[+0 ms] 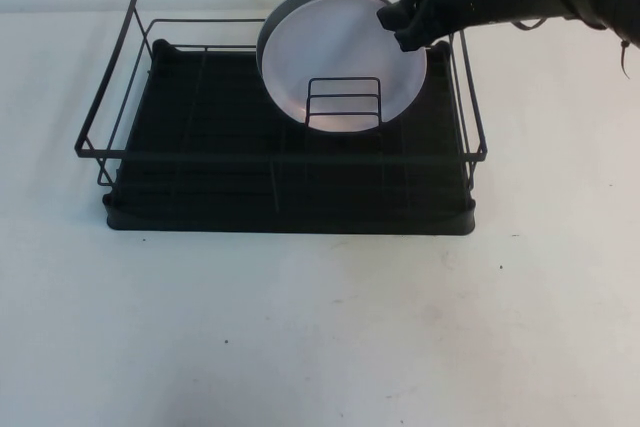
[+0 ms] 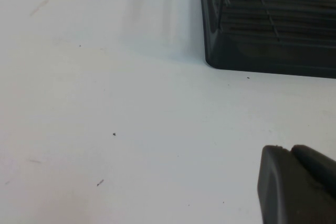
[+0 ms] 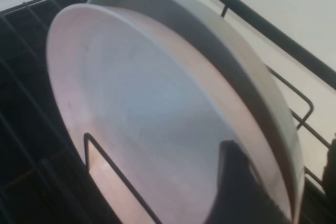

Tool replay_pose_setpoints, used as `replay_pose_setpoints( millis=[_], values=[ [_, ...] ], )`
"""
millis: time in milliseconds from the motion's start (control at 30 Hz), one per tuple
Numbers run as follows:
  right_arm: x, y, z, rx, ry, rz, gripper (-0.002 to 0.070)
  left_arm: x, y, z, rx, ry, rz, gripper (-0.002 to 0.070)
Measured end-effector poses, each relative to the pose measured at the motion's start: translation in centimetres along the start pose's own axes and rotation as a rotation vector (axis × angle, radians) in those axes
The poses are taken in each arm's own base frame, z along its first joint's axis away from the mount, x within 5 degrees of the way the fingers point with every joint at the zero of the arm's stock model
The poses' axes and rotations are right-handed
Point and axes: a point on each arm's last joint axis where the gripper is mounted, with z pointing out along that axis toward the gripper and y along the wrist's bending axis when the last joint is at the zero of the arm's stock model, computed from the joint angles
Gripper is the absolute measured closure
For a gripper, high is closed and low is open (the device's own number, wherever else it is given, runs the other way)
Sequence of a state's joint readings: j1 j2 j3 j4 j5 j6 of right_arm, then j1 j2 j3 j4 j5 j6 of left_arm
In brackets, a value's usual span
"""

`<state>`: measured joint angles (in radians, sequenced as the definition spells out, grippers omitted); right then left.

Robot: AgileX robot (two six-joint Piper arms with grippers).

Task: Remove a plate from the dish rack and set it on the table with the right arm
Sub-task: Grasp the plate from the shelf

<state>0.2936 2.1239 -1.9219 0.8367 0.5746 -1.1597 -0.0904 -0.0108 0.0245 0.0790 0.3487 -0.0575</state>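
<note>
The pale pink plate (image 1: 340, 57) (image 3: 142, 108) stands on edge in the black dish rack (image 1: 200, 187), leaning behind a small wire divider (image 1: 343, 102). A grey-blue plate (image 1: 278, 15) (image 3: 231, 40) stands right behind it. My right gripper (image 1: 400, 27) (image 3: 281, 150) is at the plates' upper right rim, open. One finger (image 3: 236, 187) is in front of the pink plate and the other is behind the rims. It grips nothing. My left gripper (image 2: 289, 150) hovers over the table (image 2: 105, 103), well away from the rack, shut and empty.
The rack's wire walls (image 1: 110, 97) rise around the plates, and its far right rail runs close to my right arm. The white table (image 1: 320, 327) stretches wide in front of the rack and to both sides.
</note>
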Motion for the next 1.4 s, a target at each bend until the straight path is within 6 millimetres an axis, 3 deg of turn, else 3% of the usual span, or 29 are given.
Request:
replay_pose_setpoints(
  millis=[500, 767, 933, 1400],
  values=[
    [1.8, -0.1, 2.0, 0.014, 0.026, 0.014, 0.0371, 0.0, 0.0, 0.0, 0.000, 0.000, 0.000, 0.0679],
    [1.8, -0.1, 2.0, 0.014, 0.026, 0.011, 0.0480, 0.0, 0.0, 0.0, 0.000, 0.000, 0.000, 0.0679],
    [1.8, -0.2, 2.0, 0.024, 0.031, -0.016, 0.0603, 0.0, 0.0, 0.0, 0.000, 0.000, 0.000, 0.0679],
    [-0.4, -0.2, -0.3, 0.050, -0.002, -0.077, 0.0632, 0.0, 0.0, 0.0, 0.000, 0.000, 0.000, 0.0679]
  ],
)
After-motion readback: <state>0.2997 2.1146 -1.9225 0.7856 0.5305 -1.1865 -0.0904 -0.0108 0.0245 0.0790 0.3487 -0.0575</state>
